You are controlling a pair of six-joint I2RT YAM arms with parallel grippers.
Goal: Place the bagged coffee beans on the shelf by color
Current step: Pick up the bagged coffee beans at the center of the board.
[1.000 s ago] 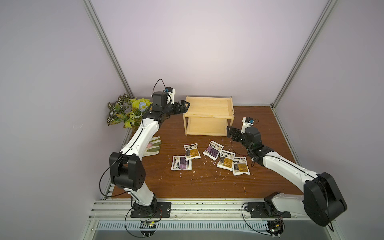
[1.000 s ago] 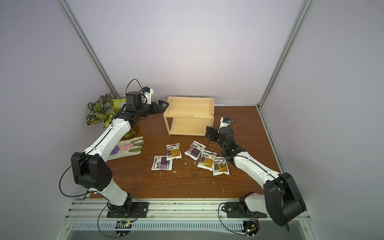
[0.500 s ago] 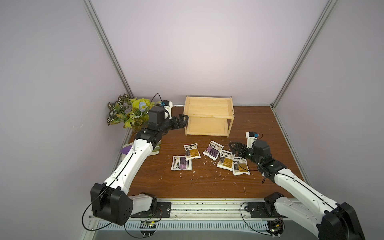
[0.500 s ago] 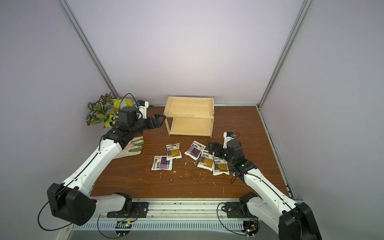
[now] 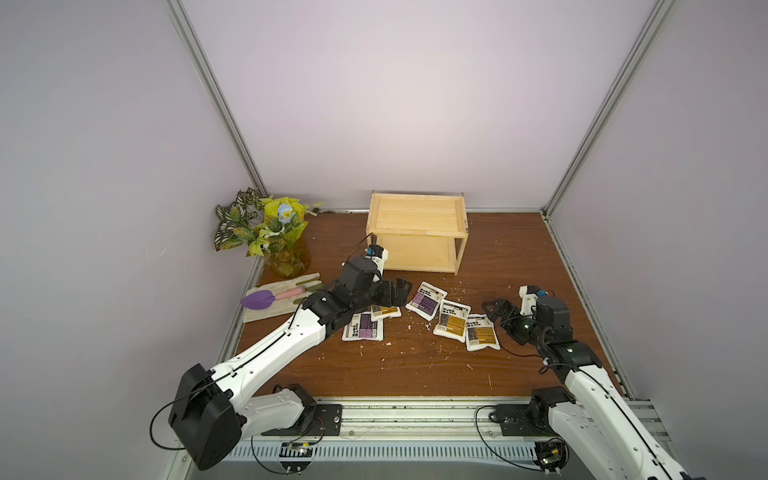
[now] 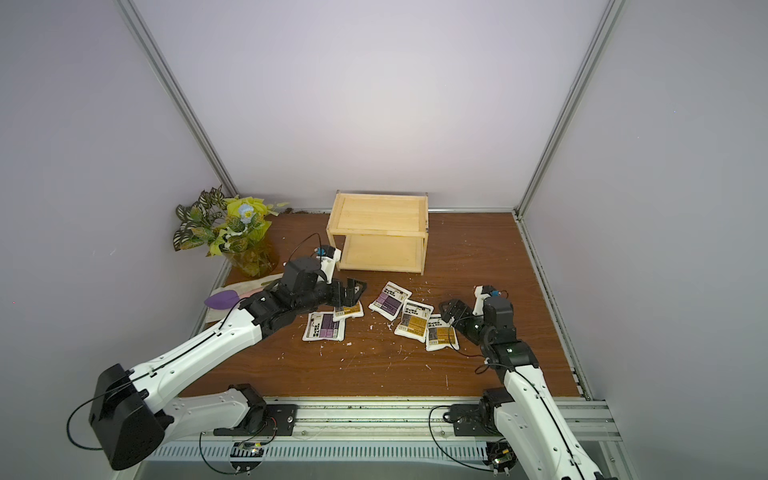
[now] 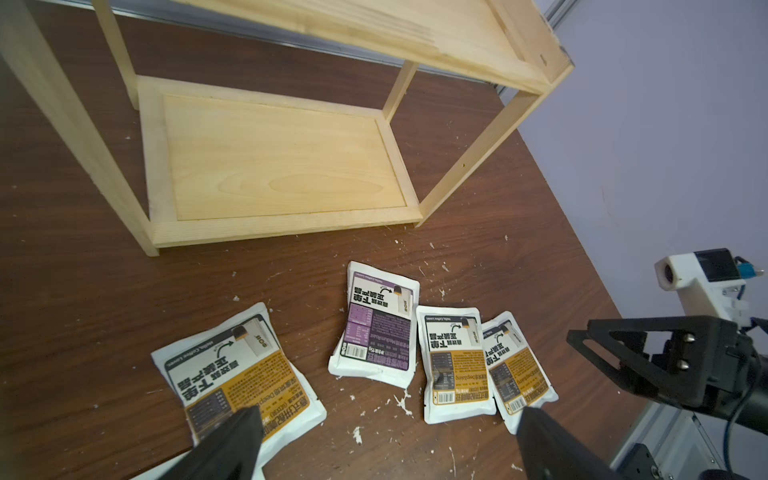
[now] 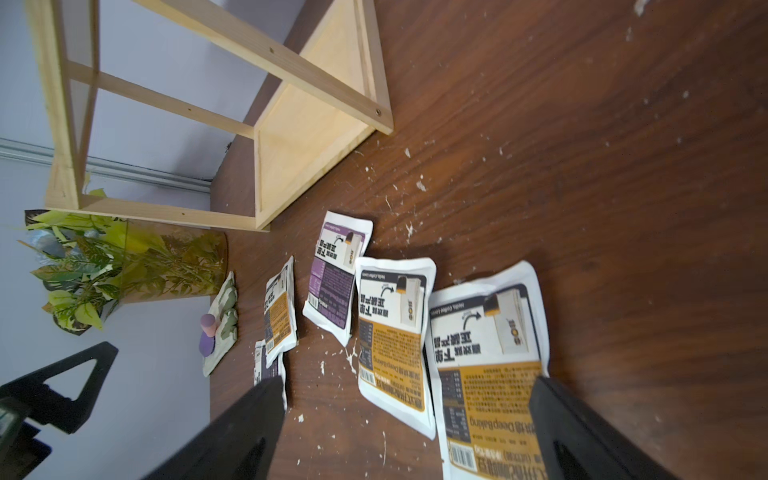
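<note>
Our black left gripper (image 5: 399, 291) and right gripper (image 5: 498, 313) hang wide open, empty, by five flat white coffee pouches (image 5: 451, 324) mid-tabletop; we should pinch one free edge, bound for the bare pale-wood shelf (image 5: 415, 216) at the back edge.

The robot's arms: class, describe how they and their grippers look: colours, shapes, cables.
The left arm and right arm have smooth white shells with bulky black joints. The left gripper and right gripper are black, with flat triangular open-framed fingers, each fixed by two screws. A white camera block with a blue plug sits on each wrist. Thin black cables loop along both arms.
</note>
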